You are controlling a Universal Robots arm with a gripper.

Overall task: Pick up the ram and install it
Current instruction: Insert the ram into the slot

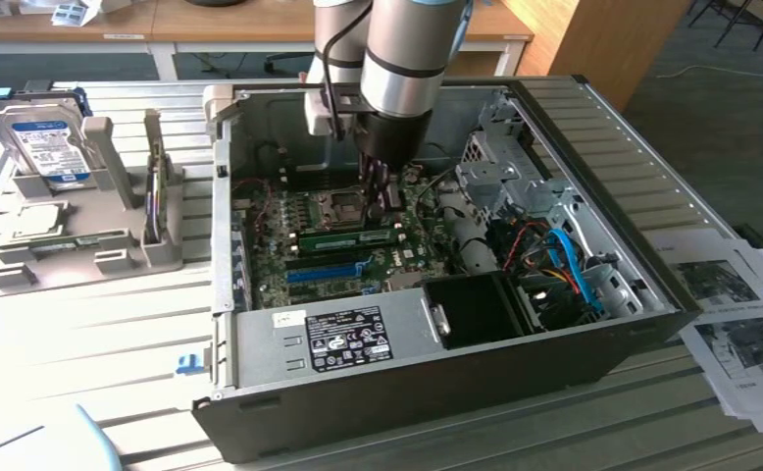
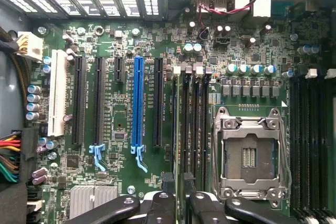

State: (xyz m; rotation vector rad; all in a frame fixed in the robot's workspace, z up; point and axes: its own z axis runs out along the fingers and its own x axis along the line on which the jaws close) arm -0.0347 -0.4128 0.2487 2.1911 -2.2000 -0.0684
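Note:
The ram (image 1: pixel 349 237), a thin green stick, stands on edge in a black memory slot on the motherboard, inside the open computer case (image 1: pixel 421 392). My gripper (image 1: pixel 384 201) reaches down into the case over the end of the stick toward the exterior view's right. In the wrist view the ram (image 2: pixel 175 129) shows edge-on as a thin line along the memory slot nearest the blue slot (image 2: pixel 138 103). It runs in between my gripper's (image 2: pixel 181 211) fingertips, which are close together around it. More black memory slots (image 2: pixel 195 119) lie beside it, unfilled.
The CPU socket (image 2: pixel 249 153) sits just beyond the memory slots. Blue and orange cables (image 1: pixel 565 260) and drive cages fill the case toward the exterior view's right. Outside it, a grey rack (image 1: pixel 80 260) holds a blue-labelled hard drive (image 1: pixel 44 145). Printed sheets (image 1: pixel 741 324) lie at the far right.

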